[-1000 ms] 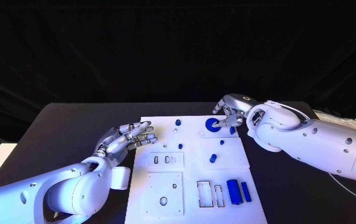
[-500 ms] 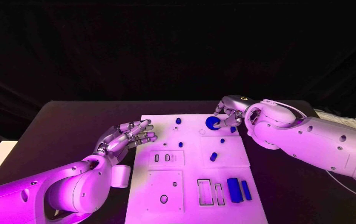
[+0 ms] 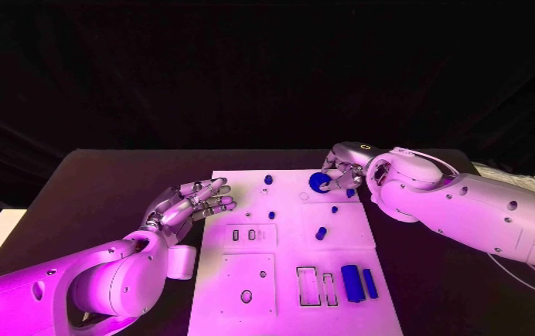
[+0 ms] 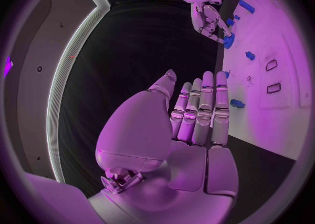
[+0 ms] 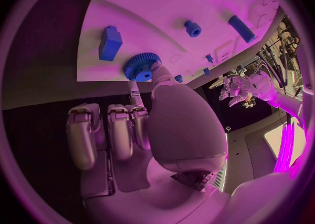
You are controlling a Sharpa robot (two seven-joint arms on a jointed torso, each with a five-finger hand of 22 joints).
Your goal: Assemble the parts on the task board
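Note:
The white task board [image 3: 292,255] lies in the middle of the black table. My right hand [image 3: 348,168] is over the board's far right corner and pinches a blue gear [image 3: 320,183] between thumb and a finger. In the right wrist view the thumb tip presses the gear [image 5: 139,67] just above the board [image 5: 164,3]. My left hand [image 3: 192,205] hovers beside the board's left edge, fingers close together and holding nothing. The left wrist view shows that hand [image 4: 197,113], and beyond it the right hand [image 4: 209,21] with the gear [image 4: 228,41].
Small blue pegs [image 3: 267,180] [image 3: 271,216] [image 3: 320,234] stand on the board. Two long blue pieces [image 3: 351,283] [image 3: 369,284] lie near its front right, beside rectangular slots [image 3: 308,288]. A blue block [image 5: 109,42] sits close to the gear.
The right hand has stayed in place with the gear in it. The left hand has stayed where it was.

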